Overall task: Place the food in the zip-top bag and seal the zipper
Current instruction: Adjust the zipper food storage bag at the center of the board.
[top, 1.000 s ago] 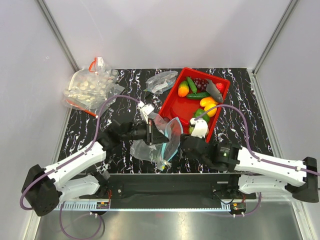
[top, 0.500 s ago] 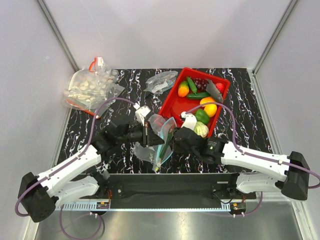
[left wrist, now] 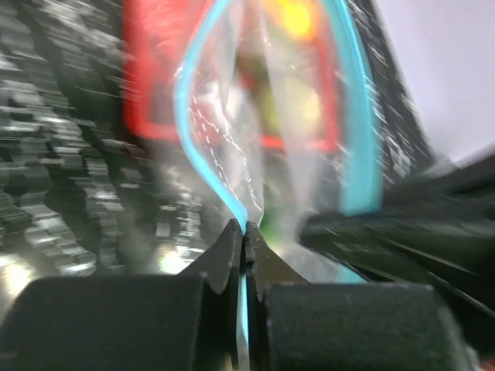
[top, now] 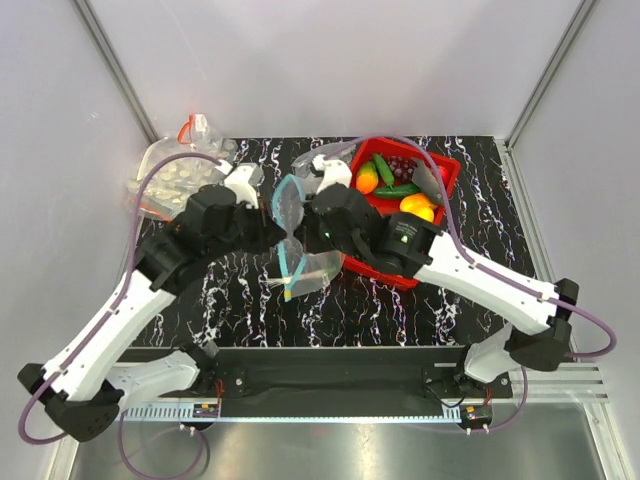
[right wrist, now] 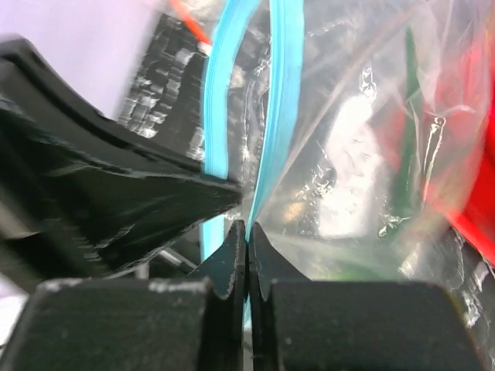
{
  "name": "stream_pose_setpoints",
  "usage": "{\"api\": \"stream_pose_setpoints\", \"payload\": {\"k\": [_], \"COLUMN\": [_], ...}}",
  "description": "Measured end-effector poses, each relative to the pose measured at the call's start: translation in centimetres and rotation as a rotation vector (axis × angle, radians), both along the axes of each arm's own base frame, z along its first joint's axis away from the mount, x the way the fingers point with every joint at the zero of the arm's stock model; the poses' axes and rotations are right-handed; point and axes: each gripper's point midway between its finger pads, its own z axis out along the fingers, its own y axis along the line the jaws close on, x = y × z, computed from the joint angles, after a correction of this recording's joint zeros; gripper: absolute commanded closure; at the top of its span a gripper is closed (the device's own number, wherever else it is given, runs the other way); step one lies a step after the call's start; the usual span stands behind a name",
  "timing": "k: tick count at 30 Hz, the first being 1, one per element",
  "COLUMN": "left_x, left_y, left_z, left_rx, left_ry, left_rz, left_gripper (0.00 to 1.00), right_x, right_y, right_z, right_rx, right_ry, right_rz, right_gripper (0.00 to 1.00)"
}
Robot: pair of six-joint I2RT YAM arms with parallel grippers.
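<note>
Teal zipper (top: 284, 212) gapes in a loop at frame centre, with the zip-top bag (top: 312, 270) hanging beneath it. The left gripper (left wrist: 244, 232) and right gripper (right wrist: 246, 232) each pinch one lip of that strip, fingers pressed tight. Food (top: 395, 188) lies in the red tray (top: 450, 170), upper right; whether any is bagged I cannot tell. I'd say the mouth is being handled; next, load it or press the lips together

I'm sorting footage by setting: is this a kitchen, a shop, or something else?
Most likely a robotics lab test cell, not a kitchen. Plain grey panel walls on metal struts enclose a black marbled table, and the red tray holds glossy toy produce.
</note>
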Motion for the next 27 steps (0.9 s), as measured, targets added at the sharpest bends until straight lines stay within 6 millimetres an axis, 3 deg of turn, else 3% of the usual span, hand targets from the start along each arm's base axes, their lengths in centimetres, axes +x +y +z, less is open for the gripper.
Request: {"api": "stream_pose_setpoints", "payload": {"k": [3,6,11,13,14,16,20,22,26,27], "left_x": [0.2,-0.8,-1.6,-1.4,-1.2,-0.5,0.1,0.0,-0.1,0.0], "left_y": [3.4,4.8,1.9,1.3,1.9,4.9,11.9,13.0,13.2,13.1], "left_z": [0.7,0.2,-0.8,-2.0,-2.6,-3.4,-2.4,-1.6,-2.1,-2.4], "left_rx": [0.082,0.113,0.084,0.120,0.158,0.252,0.386,0.406,0.438,0.450], "left_ry": [-0.040,-0.022,0.051,0.082,0.089,0.090,0.073,0.054,0.067,0.075], "left_rz": [0.124,0.148,0.030,0.014,0.036,0.139,0.368,0.401,0.385,0.376], "left_gripper": [1.00,1.00,1.00,1.00,1.00,1.00,0.99,0.99,0.99,0.99], "right_x": [0.5,0.7,2.5,3.2,3.2,2.8,1.8,1.6,2.5,3.0], "right_y": [1.9,1.2,-3.7,-4.8,-4.5,-2.9,2.0,3.1,2.4,2.0], "right_z": [2.6,1.4,-2.7,-3.6,-3.9,-4.1,-5.7,-7.2,-8.7,-8.7], "right_rx": [0.010,-0.061,-0.203,-0.224,-0.220,-0.187,-0.148,-0.167,-0.205,-0.209], "right_ry": [-0.040,-0.036,0.008,0.027,0.043,0.066,0.116,0.137,0.159,0.161], "right_rz": [0.059,0.064,-0.041,-0.063,-0.046,0.019,0.176,0.209,0.190,0.178], "right_gripper": [1.00,1.00,1.00,1.00,1.00,1.00,1.00,1.00,1.00,0.90]}}
